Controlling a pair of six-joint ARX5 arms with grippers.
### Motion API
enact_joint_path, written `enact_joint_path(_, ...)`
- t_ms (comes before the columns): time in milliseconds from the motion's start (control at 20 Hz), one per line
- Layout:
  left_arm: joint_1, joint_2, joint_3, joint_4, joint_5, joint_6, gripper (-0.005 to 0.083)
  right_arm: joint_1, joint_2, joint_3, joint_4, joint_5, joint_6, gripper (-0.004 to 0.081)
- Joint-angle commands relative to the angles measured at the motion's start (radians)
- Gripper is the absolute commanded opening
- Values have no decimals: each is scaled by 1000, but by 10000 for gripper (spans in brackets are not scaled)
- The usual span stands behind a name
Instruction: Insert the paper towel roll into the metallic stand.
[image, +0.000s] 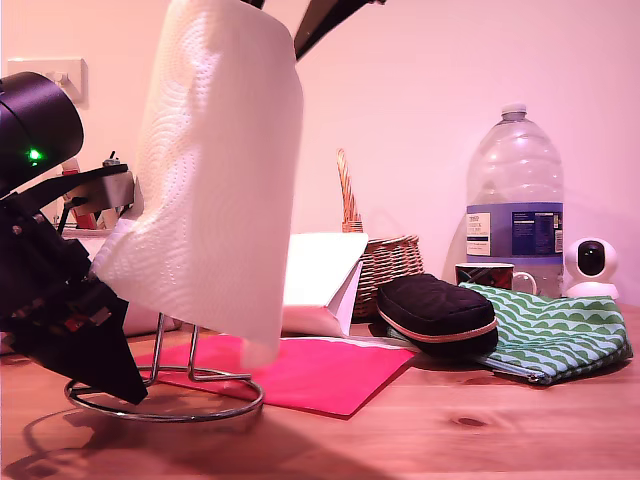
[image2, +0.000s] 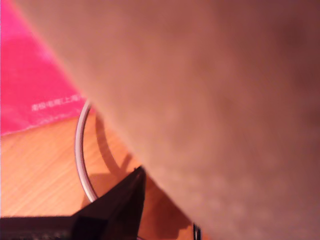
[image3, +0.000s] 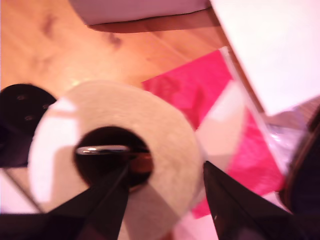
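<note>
Gripping paper towel roll (image: 222, 170) rim | over metallic stand (image: 170, 395)

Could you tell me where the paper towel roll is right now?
On the exterior view's left, the paper towel roll hangs tilted above the metallic stand, in front of the pink sheet.

This looks like a room in a home. A wooden desk (image: 480, 430) stands against a plain painted wall (image: 420, 90) with a light switch plate (image: 48, 75) on it, and household odds and ends crowd the top: a wicker basket (image: 385, 262), a big water bottle (image: 514, 195), a mug (image: 486, 275), a black pouch (image: 436, 310), a green patterned cloth bag (image: 555, 325), a pink paper sheet (image: 320, 370). A small white home camera (image: 592, 265) sits near the exterior view's right edge.
</note>
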Motion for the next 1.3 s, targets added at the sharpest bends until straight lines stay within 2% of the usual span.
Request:
enact_joint_path(0, 8, 18, -16, 0, -6, -7, 287, 11, 7, -15, -2, -15, -2, 406)
enact_joint_path(200, 7, 18, -16, 4, -10, -7, 287, 8, 8, -15, 7, -20, 61, 378)
enact_joint_path(450, 8, 18, -16, 5, -28, -6, 287, 14, 48, -15, 2, -19, 60, 187)
enact_joint_path(650, 8, 18, -16, 4, -28, -7, 287, 18, 73, -15, 7, -19, 54, -7)
enact_joint_path(700, 8, 18, -16, 4, -28, -7, 287, 18, 73, -15, 16, -19, 53, -13)
enact_joint_path(1050, 8, 18, -16, 3, -28, -7, 287, 18, 69, -11, 0, -19, 37, -10)
enact_joint_path(1100, 8, 18, -16, 3, -28, -7, 287, 18, 69, -11, -13, -18, 35, 30)
enact_joint_path(1200, 7, 18, -16, 3, -28, -7, 287, 18, 69, -11, -14, -13, 35, 231)
enact_joint_path(1250, 7, 18, -16, 3, -28, -7, 287, 21, 71, -11, -11, -13, 38, 297)
